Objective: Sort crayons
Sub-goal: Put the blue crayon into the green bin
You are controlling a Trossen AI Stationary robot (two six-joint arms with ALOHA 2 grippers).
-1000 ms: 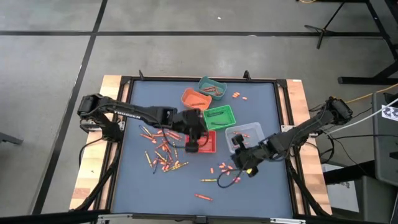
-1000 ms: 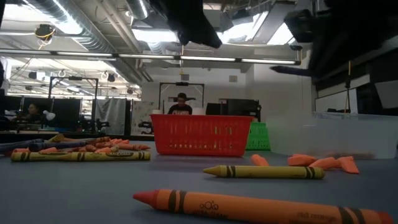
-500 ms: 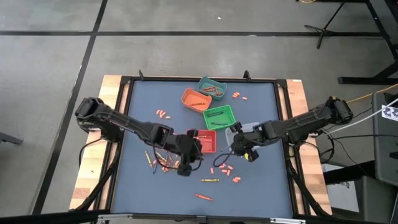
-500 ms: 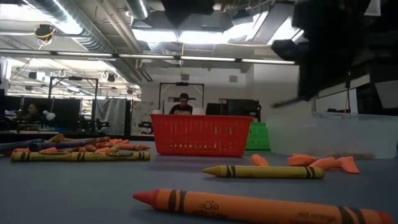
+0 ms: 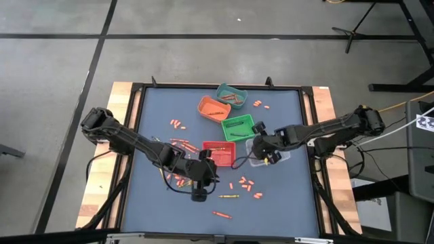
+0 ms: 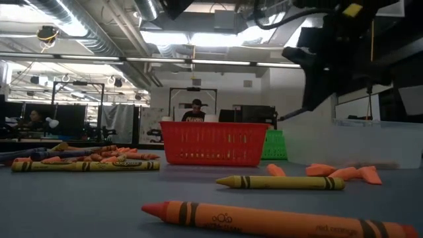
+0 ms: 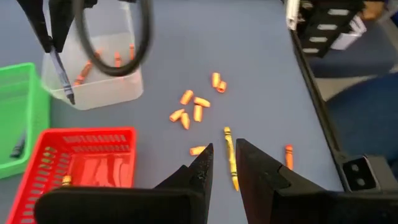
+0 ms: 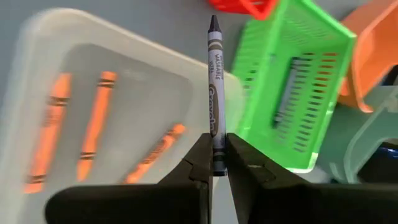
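Right gripper [image 8: 214, 163] pinches a grey crayon [image 8: 215, 93] above the clear bin [image 8: 37, 81] holding orange crayons [image 8: 93, 124].

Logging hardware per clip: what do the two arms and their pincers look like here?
Both arms are dark, slender, jointed links. The left pincer and right pincer each have two black tapered fingers. A black cable loops off the right arm, and a small yellow patch marks its wrist.

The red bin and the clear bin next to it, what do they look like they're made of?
The red bin looks like rigid moulded plastic: its walls are an even slotted lattice. The clear bin seems frosted translucent plastic, smooth-walled; the orange crayons inside show through it.
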